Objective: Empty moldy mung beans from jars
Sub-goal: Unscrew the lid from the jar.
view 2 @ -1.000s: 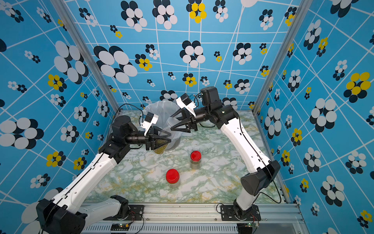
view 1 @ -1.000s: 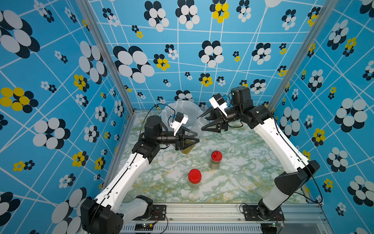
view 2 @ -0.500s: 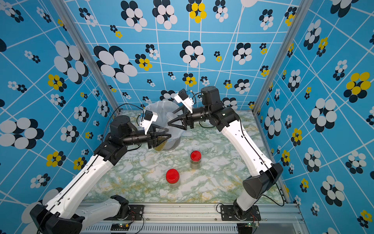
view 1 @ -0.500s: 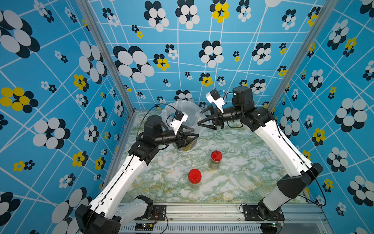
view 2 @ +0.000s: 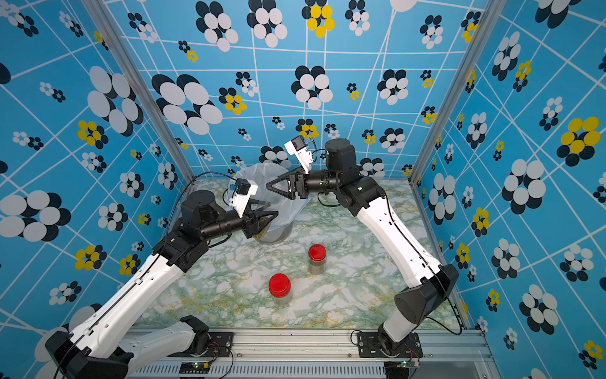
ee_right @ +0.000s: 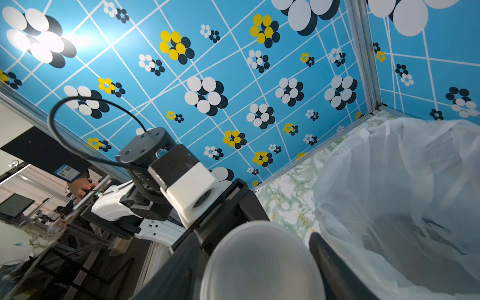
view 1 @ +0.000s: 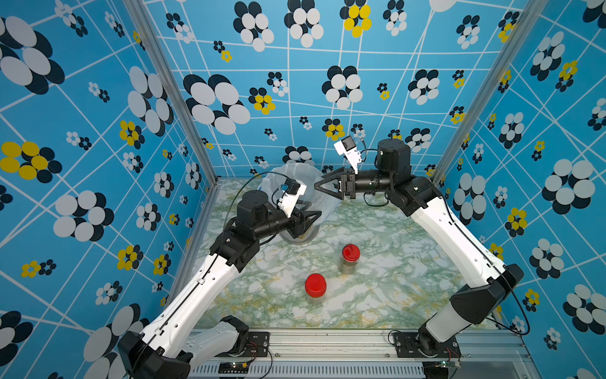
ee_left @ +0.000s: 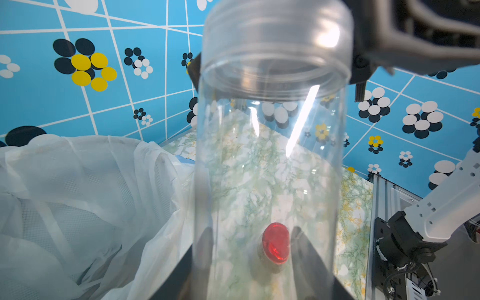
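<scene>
Since a second ago your right tool point(view 1: 319, 187) has climbed and swung a little left. Its fingers now stand on either side of the frosted cap point(ee_right: 262, 262) on the tall jar point(ee_left: 270, 168). Whether they press on the cap, I cannot tell. Your left tool point(view 2: 269, 218) has shifted slightly and levelled out. It is clamped on the lower part of the tall jar and holds it roughly upright, just in front of the bin point(view 1: 328, 205) at the far left. I cannot tell whether the jar is clear of the table.

The two short jars have not moved. The near short jar point(view 1: 315, 290) stands mid-table, and the far short jar point(view 1: 350, 261) is beyond it to the right, well apart. Both wear red lids. No mung beans show through the far one's wall.

The table point(view 1: 393, 295) is marbled green and white with yellow veins. A white bag point(ee_left: 91, 168) lines the bin and drapes over its rim. The walls point(view 1: 295, 108) are blue, crossed by white lines and printed with black, white and yellow flowers. An aluminium rail point(view 1: 328, 344) along the near edge carries both arm bases.
</scene>
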You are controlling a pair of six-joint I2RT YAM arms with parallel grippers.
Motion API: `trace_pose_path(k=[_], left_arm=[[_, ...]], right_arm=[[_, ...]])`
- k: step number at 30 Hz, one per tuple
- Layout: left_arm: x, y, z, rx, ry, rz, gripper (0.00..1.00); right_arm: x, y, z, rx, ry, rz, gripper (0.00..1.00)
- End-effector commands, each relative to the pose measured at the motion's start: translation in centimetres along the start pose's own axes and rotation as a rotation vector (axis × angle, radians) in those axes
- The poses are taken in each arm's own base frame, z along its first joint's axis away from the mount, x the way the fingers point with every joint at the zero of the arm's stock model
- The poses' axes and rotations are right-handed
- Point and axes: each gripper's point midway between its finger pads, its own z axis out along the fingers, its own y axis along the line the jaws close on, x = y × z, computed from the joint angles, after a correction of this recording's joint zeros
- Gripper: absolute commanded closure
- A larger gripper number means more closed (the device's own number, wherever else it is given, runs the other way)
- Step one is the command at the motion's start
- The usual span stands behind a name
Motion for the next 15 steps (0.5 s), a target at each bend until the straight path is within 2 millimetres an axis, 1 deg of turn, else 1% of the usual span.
trace_pose_path(k=[1,3,5,7,8,9,10,11,12,15], left_arm=[[-1.0,0.5,-0.5,-0.055,-0.037,0.031,0.84],[-1.2,0.6,-0.5,-0.058,-0.045,0.032,0.84],[-1.3,0.5,-0.5,-0.058,-0.046,0.034,0.84],[-1.3,0.6,-0.6,-0.062,-0.046,0.035,0.84],[-1.3,0.6,-0.6,-0.064,-0.046,0.034,0.84],[-1.3,0.6,-0.6,-0.062,-0.048,0.031,0.84],[-1.3,0.7,-0.6,-0.066,-0.052,0.026,0.84],[-1.3,0.6,-0.7,-0.062,-0.055,0.022,0.84],[-1.4,0.4,-0.8,-0.045,-0.062,0.014,0.84],[-2.2,0.5,-1.5,0.034,-0.116,-0.073,0.84]], right_arm=[[-1.0,2.6,-0.2,-0.039,-0.033,-0.037,0.37],[-0.5,2.7,0.1,-0.037,-0.016,-0.049,0.46],[-0.5,2.9,0.1,-0.044,-0.013,-0.054,0.56],[-0.7,3.0,-0.1,-0.039,-0.019,-0.062,0.73],[-0.7,3.1,-0.1,-0.041,-0.021,-0.066,0.79],[-0.8,3.2,-0.1,-0.046,-0.020,-0.071,0.89],[-0.8,3.4,-0.2,-0.049,-0.021,-0.081,0.95],[-0.8,3.3,-0.2,-0.044,-0.021,-0.090,0.99],[-0.7,3.3,-0.3,-0.038,-0.019,-0.097,1.00],[-0.4,3.5,-0.4,-0.048,-0.004,-0.147,1.00]])
